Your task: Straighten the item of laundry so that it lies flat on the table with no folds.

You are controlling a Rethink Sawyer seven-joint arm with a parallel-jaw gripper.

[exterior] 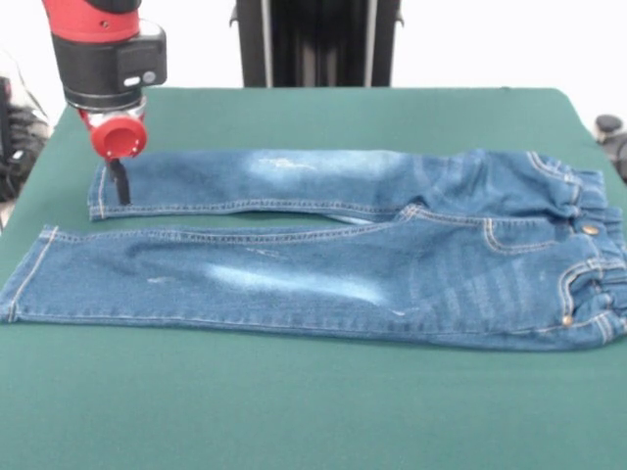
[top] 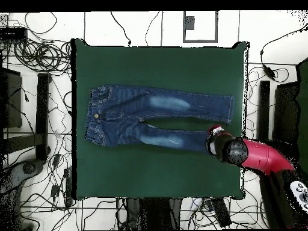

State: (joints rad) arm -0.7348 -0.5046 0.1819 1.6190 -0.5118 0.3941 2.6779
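Your end effector (exterior: 120, 181) sits over the hem of one leg of the jeans (exterior: 323, 259), its dark fingers down at the denim, though you cannot tell whether they pinch it, while the jeans lie spread lengthwise across the green worktop (exterior: 294, 401), legs slightly apart.

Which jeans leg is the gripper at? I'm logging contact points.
The far, shorter-looking leg: the gripper sits at its cuff. The near leg has nothing over it.

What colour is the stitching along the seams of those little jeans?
Pale cream, on blue denim jeans; clearest in the front view.
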